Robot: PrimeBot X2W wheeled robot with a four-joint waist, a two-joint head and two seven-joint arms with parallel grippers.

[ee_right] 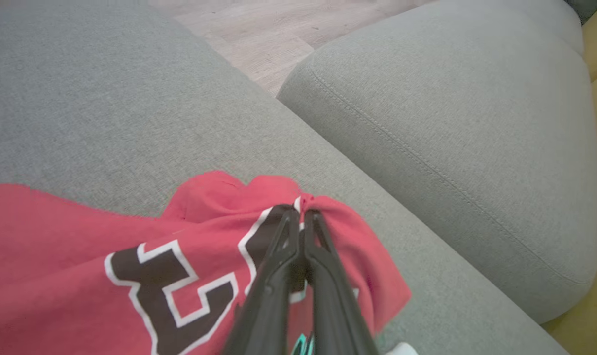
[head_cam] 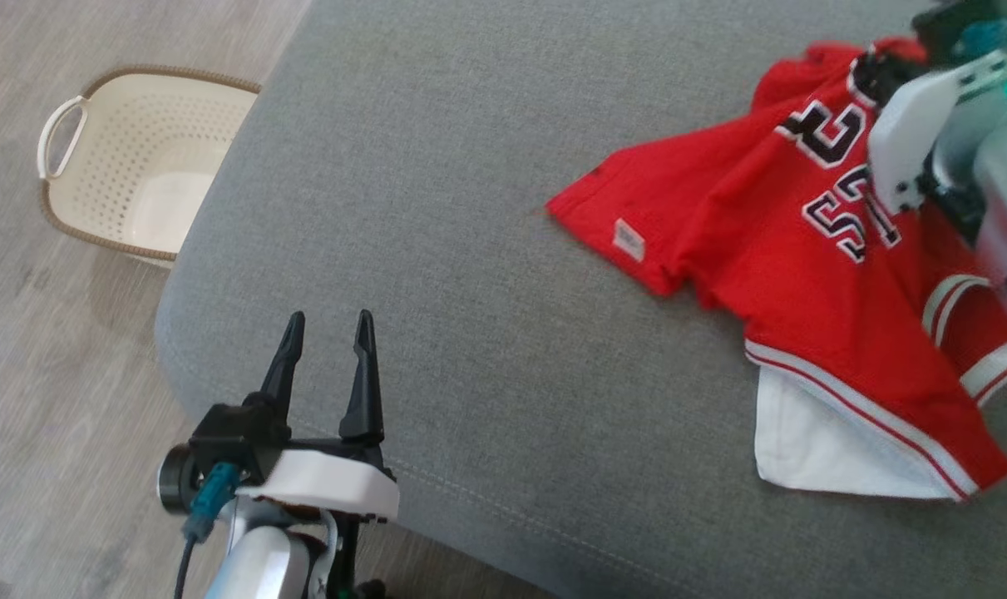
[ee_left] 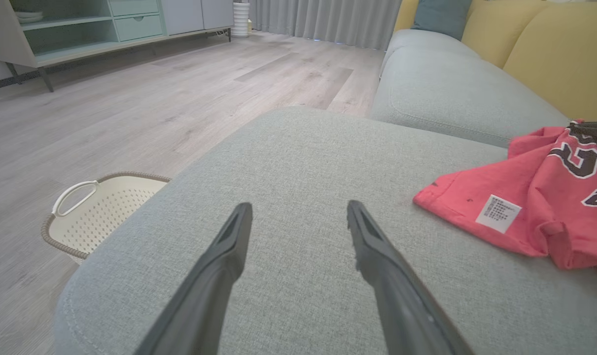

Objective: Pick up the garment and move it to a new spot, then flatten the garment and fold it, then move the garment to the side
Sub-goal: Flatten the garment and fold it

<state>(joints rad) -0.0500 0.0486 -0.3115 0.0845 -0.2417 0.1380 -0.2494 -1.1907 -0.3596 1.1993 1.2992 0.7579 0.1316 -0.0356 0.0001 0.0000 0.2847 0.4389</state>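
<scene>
Head: garment (head_cam: 769,241) rumpled on sofa cushion (head_cam: 470,208), toward our right.
Left wrist: left gripper (ee_left: 298,209) spread wide, empty.
Right wrist: right gripper (ee_right: 302,213) clenched on garment's edge.
We judge pick-up in hand; next, let go and grip again.

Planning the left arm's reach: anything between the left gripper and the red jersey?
Nothing visible. Only bare grey fabric sofa cushion lies between the left gripper, jaws open, and the red jersey with black-and-white numbers. The right gripper is shut on its far edge.
</scene>
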